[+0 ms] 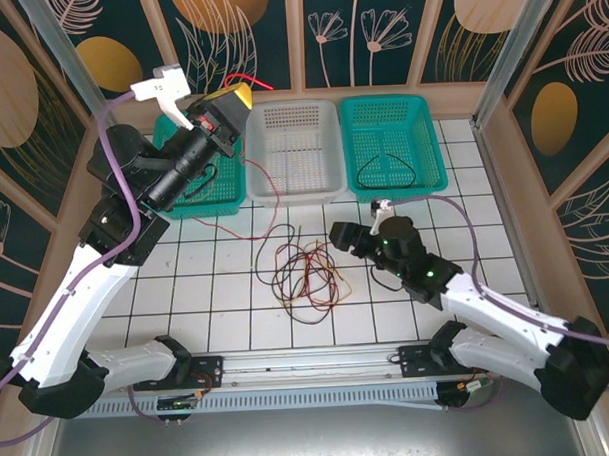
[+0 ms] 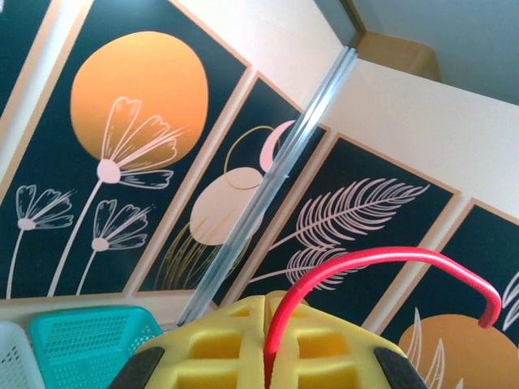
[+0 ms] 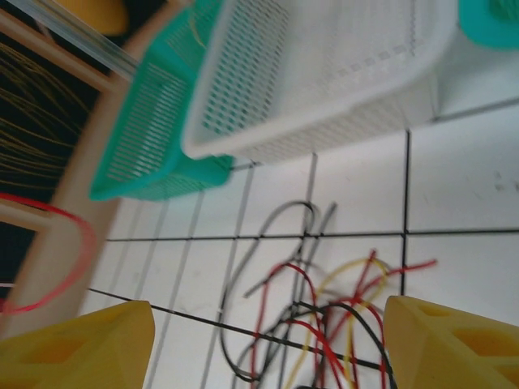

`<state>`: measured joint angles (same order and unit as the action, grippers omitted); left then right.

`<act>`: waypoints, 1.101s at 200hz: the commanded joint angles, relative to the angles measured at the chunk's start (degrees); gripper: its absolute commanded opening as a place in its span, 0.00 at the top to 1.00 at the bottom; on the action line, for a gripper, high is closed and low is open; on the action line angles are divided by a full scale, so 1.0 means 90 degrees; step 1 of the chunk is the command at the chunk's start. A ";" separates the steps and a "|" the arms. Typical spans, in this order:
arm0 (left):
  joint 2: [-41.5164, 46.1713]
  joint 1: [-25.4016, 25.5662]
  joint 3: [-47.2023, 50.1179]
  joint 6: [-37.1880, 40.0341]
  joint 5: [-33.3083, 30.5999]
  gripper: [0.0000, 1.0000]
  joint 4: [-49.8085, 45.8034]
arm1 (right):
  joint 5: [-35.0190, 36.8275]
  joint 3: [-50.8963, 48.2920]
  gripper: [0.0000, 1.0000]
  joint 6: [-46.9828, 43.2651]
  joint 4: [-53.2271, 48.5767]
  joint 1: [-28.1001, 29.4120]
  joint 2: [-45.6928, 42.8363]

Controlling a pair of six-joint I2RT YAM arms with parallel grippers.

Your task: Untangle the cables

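Tangle of thin red, yellow and black cables (image 1: 301, 273) is seen in loose loops on the white tiled counter (image 1: 486, 272), in front of the arm bases. Right gripper (image 3: 269, 316) is pointed at it from the right, blocky yellow fingers (image 3: 81, 344) spread wide, nothing gripped. Behind, three perforated plastic baskets are lined up: left teal basket (image 1: 198, 187), white basket (image 1: 297, 148), right teal basket (image 1: 421, 134) with a black cable (image 1: 388, 170) looped inside. Left gripper (image 2: 272, 316) is raised over the left teal basket, clamped on a red cable (image 2: 381, 259), arched in a smooth hoop above it.
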<state>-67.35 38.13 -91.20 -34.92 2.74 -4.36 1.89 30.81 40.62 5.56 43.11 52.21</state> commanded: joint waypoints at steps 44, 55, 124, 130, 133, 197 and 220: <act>0.0169 -0.0029 0.0300 -0.0394 -0.0344 1.00 0.0404 | -0.0270 0.0919 0.20 0.0306 0.0157 0.0208 0.0569; 0.0162 -0.0028 0.0344 -0.0450 -0.0354 1.00 0.0457 | -0.0230 0.1058 0.19 0.0422 0.0307 0.0359 0.0853; 0.0062 -0.0029 0.0567 -0.0944 -0.0067 1.00 0.0983 | 0.0351 0.1285 0.11 0.1207 0.1144 0.0667 0.2061; 0.0076 -0.0031 0.0611 -0.0990 -0.0047 1.00 0.1046 | 0.0356 0.1275 0.11 0.1268 0.1290 0.0654 0.2142; 0.0087 -0.0028 0.0632 -0.1022 -0.0037 1.00 0.1080 | 0.0370 0.1274 0.10 0.1303 0.1354 0.0650 0.2198; 0.0198 -0.0031 0.0758 -0.1151 -0.0080 1.00 0.1309 | -0.0088 0.1557 0.11 0.1483 0.2115 0.0742 0.3089; 0.0181 -0.0028 0.0789 -0.1188 -0.0059 1.00 0.1377 | -0.0229 0.1528 0.11 0.1530 0.2274 0.0747 0.3144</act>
<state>-66.81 38.13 -84.49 -44.49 1.21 4.16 1.39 42.78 53.15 21.17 49.36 79.92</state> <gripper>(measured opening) 0.053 0.890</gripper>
